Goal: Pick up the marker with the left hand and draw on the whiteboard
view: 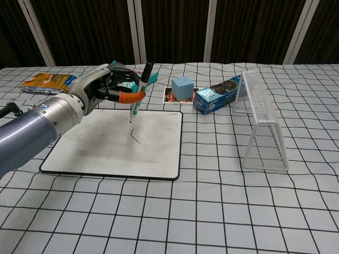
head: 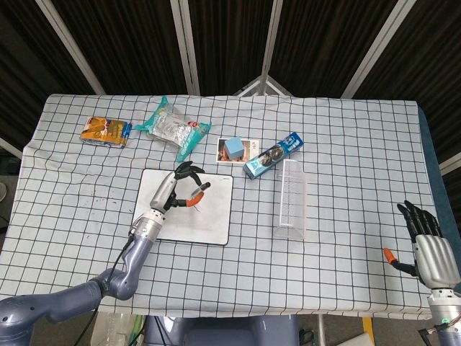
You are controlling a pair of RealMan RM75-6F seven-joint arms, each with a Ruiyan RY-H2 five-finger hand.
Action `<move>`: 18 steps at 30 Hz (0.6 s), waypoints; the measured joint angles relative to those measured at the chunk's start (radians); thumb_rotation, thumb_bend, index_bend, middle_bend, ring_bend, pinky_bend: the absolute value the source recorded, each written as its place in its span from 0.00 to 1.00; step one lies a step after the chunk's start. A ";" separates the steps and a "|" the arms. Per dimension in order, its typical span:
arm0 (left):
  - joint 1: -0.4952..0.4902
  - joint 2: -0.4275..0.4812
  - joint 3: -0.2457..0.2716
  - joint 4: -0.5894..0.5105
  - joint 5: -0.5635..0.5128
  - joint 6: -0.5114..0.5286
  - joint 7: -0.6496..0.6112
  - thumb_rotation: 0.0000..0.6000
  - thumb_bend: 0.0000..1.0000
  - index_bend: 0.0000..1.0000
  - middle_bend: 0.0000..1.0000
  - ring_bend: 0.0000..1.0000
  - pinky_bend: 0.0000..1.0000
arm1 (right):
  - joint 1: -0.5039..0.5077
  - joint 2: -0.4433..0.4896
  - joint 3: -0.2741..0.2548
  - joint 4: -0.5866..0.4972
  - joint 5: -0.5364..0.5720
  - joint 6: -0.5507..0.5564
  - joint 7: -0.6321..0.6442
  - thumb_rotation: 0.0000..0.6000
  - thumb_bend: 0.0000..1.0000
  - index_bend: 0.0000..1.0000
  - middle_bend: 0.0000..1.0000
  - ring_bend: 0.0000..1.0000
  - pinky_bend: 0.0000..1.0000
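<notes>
One marker (view: 139,91), one whiteboard (view: 114,144). My left hand (view: 108,88) pinches the marker upright, tip just above the board's far edge — one short dark stroke (view: 135,136) shows on it. My right hand (head: 430,249) rests near the table's corner, fingers apart, holding nothing. Also counted: one blue box (view: 216,95), one wire rack (view: 262,123), one blue cube (view: 181,86), two packets — no lettering is legible.

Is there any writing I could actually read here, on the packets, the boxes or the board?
No text is legible in either view.
Blue snack box: printing too blurred to read.
Orange packet: print too small.
Clear and teal bag: label blurred.
Card under the blue cube: picture and small characters, unreadable.
Whiteboard: a short drawn stroke below the marker, no letters.
</notes>
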 measured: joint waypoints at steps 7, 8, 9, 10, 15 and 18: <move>-0.028 -0.025 0.002 0.064 -0.004 -0.034 -0.004 1.00 0.50 0.73 0.27 0.08 0.15 | 0.001 0.000 0.000 -0.001 0.005 -0.005 0.001 1.00 0.30 0.00 0.00 0.00 0.00; -0.031 -0.029 0.002 0.074 -0.004 -0.038 -0.006 1.00 0.50 0.73 0.27 0.08 0.15 | 0.001 0.001 0.000 -0.001 0.005 -0.005 0.001 1.00 0.30 0.00 0.00 0.00 0.00; -0.033 -0.032 0.003 0.080 -0.003 -0.040 -0.007 1.00 0.50 0.73 0.27 0.08 0.15 | 0.001 0.001 0.000 -0.002 0.006 -0.005 0.001 1.00 0.30 0.00 0.00 0.00 0.00; -0.036 -0.036 0.003 0.090 -0.003 -0.042 -0.010 1.00 0.50 0.73 0.27 0.08 0.15 | 0.001 0.002 0.001 -0.002 0.006 -0.005 0.001 1.00 0.30 0.00 0.00 0.00 0.00; -0.047 -0.050 0.004 0.124 -0.002 -0.048 -0.021 1.00 0.50 0.73 0.27 0.08 0.15 | 0.001 0.002 0.002 -0.003 0.009 -0.007 0.002 1.00 0.30 0.00 0.00 0.00 0.00; -0.052 -0.055 0.002 0.138 -0.002 -0.049 -0.027 1.00 0.50 0.73 0.27 0.08 0.15 | 0.002 0.002 0.002 -0.003 0.010 -0.008 0.002 1.00 0.30 0.00 0.00 0.00 0.00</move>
